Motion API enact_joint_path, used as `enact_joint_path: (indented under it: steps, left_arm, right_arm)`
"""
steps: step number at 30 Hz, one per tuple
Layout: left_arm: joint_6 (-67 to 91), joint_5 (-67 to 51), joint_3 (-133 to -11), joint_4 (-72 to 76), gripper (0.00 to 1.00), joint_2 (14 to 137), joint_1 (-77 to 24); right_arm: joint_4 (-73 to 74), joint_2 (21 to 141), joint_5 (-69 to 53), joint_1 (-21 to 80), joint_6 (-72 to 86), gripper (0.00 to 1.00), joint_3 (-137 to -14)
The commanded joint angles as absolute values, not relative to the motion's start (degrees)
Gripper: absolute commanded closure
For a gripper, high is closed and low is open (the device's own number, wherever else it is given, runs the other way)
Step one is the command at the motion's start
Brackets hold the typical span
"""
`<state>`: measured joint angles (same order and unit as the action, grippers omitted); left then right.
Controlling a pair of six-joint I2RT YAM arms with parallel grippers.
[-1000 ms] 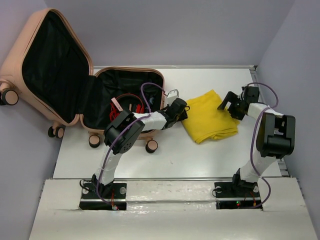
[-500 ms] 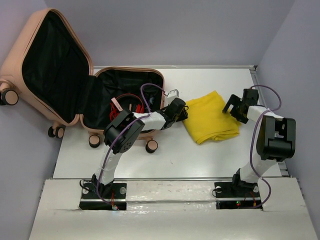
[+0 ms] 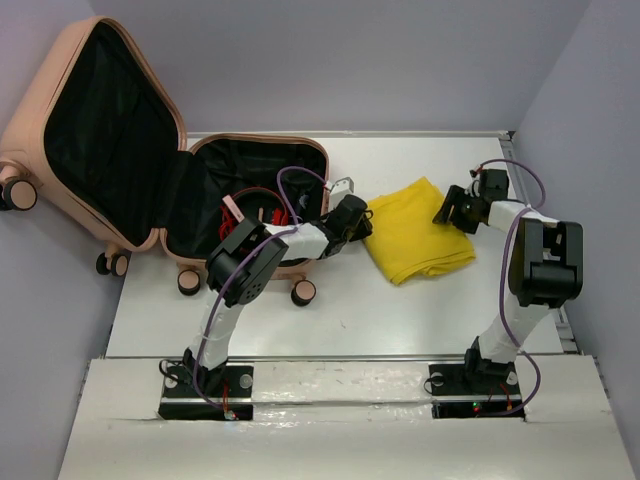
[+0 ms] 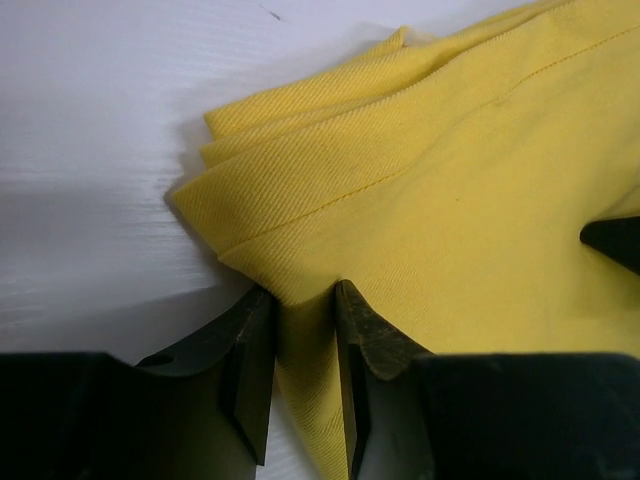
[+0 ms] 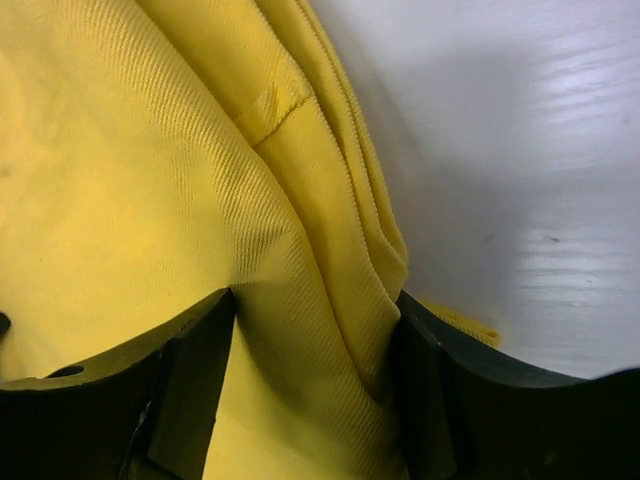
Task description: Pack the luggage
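Right now a large salmon-pink hard-shell suitcase (image 3: 35, 100) with rounded corners is lying open at the far left of the white tabletop (image 3: 350, 320). Its lid half, lined in black fabric, is leaning out past the tabletop's left edge. Its base half is resting flat on the surface, with small pink-and-black caster wheels (image 3: 303, 292) pointing toward the arms. A tangle of red cords (image 3: 245, 215) is sitting inside the base half.

Just to the right of the suitcase, a folded yellow cloth (image 3: 415, 235) is lying on the bare tabletop, none of it inside the shell.

The left arm (image 3: 300, 240) is reaching across the near rim of the base half to the cloth's left corner. In the left wrist view, the left jaws are pinching a narrow ridge of the cloth between two dark fingers (image 4: 250, 370), which are standing close together with fabric filling the slit. The stacked layers are fanning out beyond them onto the tabletop.

The right arm (image 3: 540, 260) is bending in from the right side and meeting the cloth's far right edge. In the right wrist view, the right jaws are standing wider and clamping the thick layered edge. Both fingers (image 5: 190, 370) are touching the fabric, which is bulging and wrinkling between them. How firmly they are squeezing is not showing.

Between the two arms, the cloth is sagging slightly in soft folds on the tabletop.
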<state>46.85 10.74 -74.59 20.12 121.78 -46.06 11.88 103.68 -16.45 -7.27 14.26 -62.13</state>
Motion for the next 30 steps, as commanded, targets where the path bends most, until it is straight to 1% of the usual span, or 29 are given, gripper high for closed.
enact_joint_path:
  steps: [1, 2, 3, 6, 7, 9, 10, 12, 14, 15, 18, 19, 23, 27, 29, 30]
  left_arm:
    - [45.5, 9.8, -73.0, 18.7, 0.85, 121.4, -46.1]
    - [45.4, 9.7, -73.0, 18.7, 0.86, 121.3, -46.1]
    - [45.4, 9.6, -72.9, 18.8, 0.88, 121.3, -46.0]
    - [45.0, 9.4, -73.0, 18.8, 0.92, 121.0, -45.9]
    - [44.9, 9.2, -72.9, 18.9, 0.94, 120.9, -45.9]
    - [44.7, 8.4, -72.4, 19.5, 0.94, 120.2, -45.9]
    - [44.7, 8.0, -72.1, 19.9, 0.94, 119.7, -45.9]
    - [44.4, 6.5, -70.9, 21.2, 0.94, 116.9, -46.0]
    - [44.0, 4.6, -69.5, 22.3, 0.94, 114.0, -46.1]
    - [43.5, 4.2, -69.2, 23.3, 0.94, 110.7, -46.3]
    - [42.4, 3.0, -69.2, 23.4, 0.94, 104.0, -46.5]
    - [41.9, 1.8, -69.4, 23.2, 0.94, 99.3, -45.4]
    - [42.4, -2.4, -70.2, 20.1, 0.94, 93.0, -40.5]
    - [41.4, -2.7, -70.9, 14.4, 0.94, 85.4, -34.4]
    - [41.0, -3.3, -71.7, 12.8, 0.94, 83.2, -31.7]
    - [40.0, -3.9, -73.1, 11.7, 0.94, 82.2, -28.7]
  right_arm:
    - [18.2, 108.0, -33.4, -0.9, 14.9, 0.36, -60.8]
    - [17.9, 108.2, -33.8, 0.0, 14.9, 0.36, -60.3]
    - [16.9, 108.1, -34.8, 0.8, 14.7, 0.39, -58.7]
    - [11.9, 106.1, -38.1, 1.4, 17.0, 0.61, -54.7]
    - [8.9, 105.4, -39.3, 1.4, 17.6, 0.74, -52.4]
    - [6.3, 102.8, -41.2, 1.4, 19.9, 0.88, -51.1]
    - [3.6, 101.4, -41.5, 1.4, 20.7, 0.93, -49.8]
    - [1.1, 97.8, -42.0, 1.4, 23.4, 0.93, -48.7]
    - [-1.3, 91.9, -41.8, 1.4, 25.6, 0.93, -48.3]
    - [-1.4, 87.8, -41.6, 1.4, 26.2, 0.93, -48.5]
    - [-0.2, 82.0, -38.2, 2.5, 28.0, 0.93, -49.9]
    - [2.7, 78.3, -36.2, 4.5, 29.1, 0.93, -52.3]
    - [3.0, 77.8, -33.8, 10.6, 31.5, 0.93, -57.6]
    - [1.8, 81.3, -29.8, 18.1, 34.5, 0.93, -64.6]
    - [1.4, 82.5, -28.7, 20.0, 35.0, 0.93, -69.3]
    - [1.4, 83.4, -28.3, 21.0, 35.4, 0.93, -71.1]
